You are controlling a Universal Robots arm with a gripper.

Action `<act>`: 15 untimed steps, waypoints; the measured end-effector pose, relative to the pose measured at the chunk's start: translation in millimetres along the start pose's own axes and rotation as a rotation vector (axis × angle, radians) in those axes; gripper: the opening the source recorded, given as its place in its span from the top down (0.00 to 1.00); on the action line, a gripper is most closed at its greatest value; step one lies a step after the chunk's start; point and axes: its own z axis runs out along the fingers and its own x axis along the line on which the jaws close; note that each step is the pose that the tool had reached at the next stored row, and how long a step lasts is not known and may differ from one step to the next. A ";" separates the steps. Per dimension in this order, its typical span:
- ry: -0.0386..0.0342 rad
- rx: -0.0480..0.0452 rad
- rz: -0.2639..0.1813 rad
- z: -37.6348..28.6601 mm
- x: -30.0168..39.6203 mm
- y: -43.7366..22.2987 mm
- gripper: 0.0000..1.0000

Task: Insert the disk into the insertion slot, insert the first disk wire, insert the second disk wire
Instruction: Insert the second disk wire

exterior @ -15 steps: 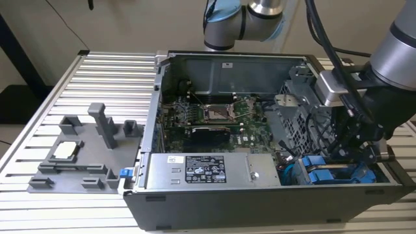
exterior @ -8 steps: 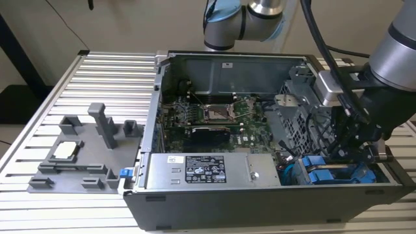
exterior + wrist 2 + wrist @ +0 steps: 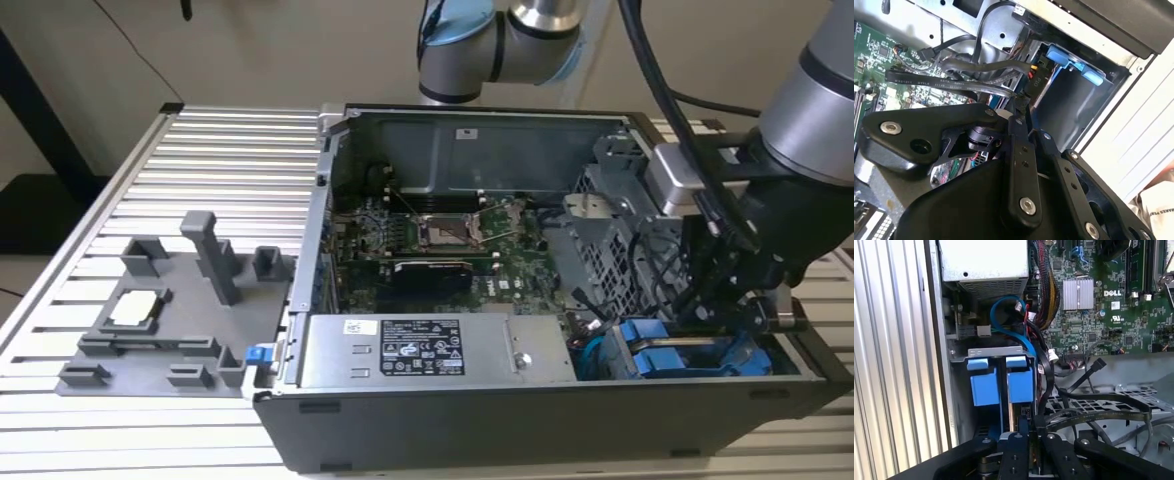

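Two blue carriers, only one with a drive in it, sit side by side in the grey metal cage at the case's corner. I take the disk to be the one nearest my fingers, seated in the insertion slot. In the exterior view its blue frame shows at the case's lower right. My gripper hangs just over that drive, fingers close together on a black wire connector. In the second wrist view the gripper holds the dark wire beside the blue frame. In the exterior view the gripper reaches down into the cage.
The other blue-fronted unit sits beside the disk. A blue cable and a black wire bundle loop over the cage. The power supply and motherboard fill the case. A grey fixture stands on the table at the exterior view's left.
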 end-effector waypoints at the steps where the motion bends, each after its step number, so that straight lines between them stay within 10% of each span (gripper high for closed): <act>1: -0.0016 0.0004 0.002 0.1 -0.1 0.1 0.84; 6: -0.0137 0.0030 0.008 -0.2 -0.5 0.4 0.84; 15: -0.0136 0.0033 0.011 0.6 1.5 0.4 0.84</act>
